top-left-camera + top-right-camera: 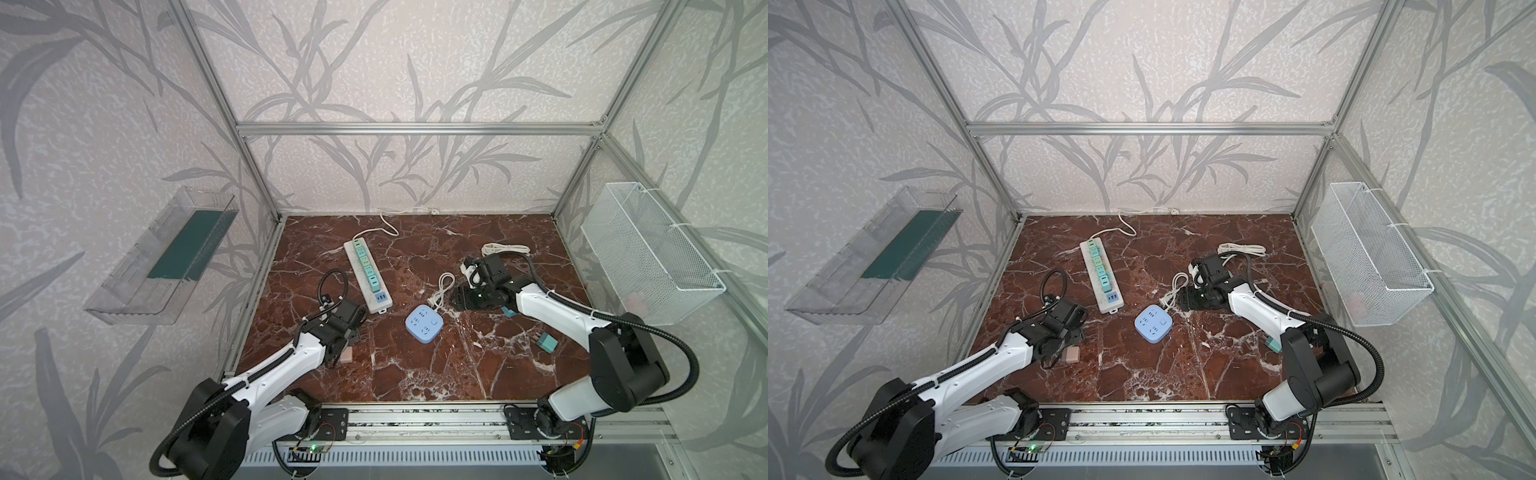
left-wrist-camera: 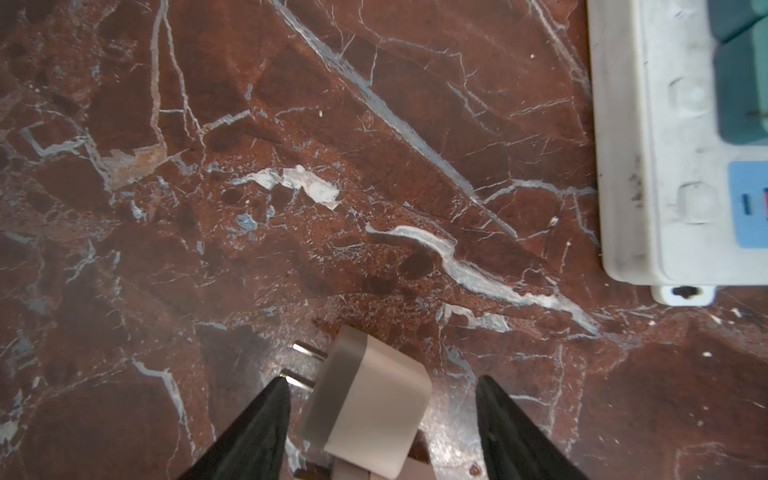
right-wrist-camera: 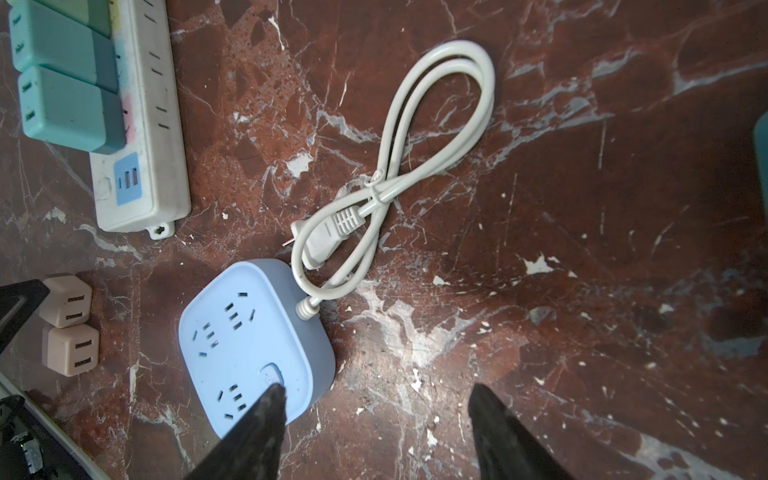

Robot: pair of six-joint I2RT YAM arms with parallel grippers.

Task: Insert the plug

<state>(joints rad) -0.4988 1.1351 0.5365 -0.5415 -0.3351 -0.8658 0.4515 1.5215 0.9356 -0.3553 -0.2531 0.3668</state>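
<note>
In both top views a brown marble desk (image 1: 457, 374) carried a long white power strip (image 1: 362, 286) with teal plugs (image 1: 368, 268) in it, and a blue square socket (image 1: 424, 323) lay near its closer end. The left arm (image 1: 286, 365) reached down over a beige plug (image 1: 347, 355) near the desk's left edge, well apart from the socket. The right arm (image 1: 552, 309) hung over the desk, to the right of the socket.

In the left wrist view the left fingers (image 2: 257, 432) stood apart, one on each side of the beige plug, which lay on the desk. A gap showed between the plug and one finger, so nothing was clamped. A second beige plug (image 2: 374, 468) lay just beside it.

In the right wrist view the right fingers (image 3: 257, 428) were also apart and held nothing. One fingertip covered a corner of the socket in the picture. The socket's white cord (image 3: 415, 158) lay looped and tied, just beside the socket.
</note>
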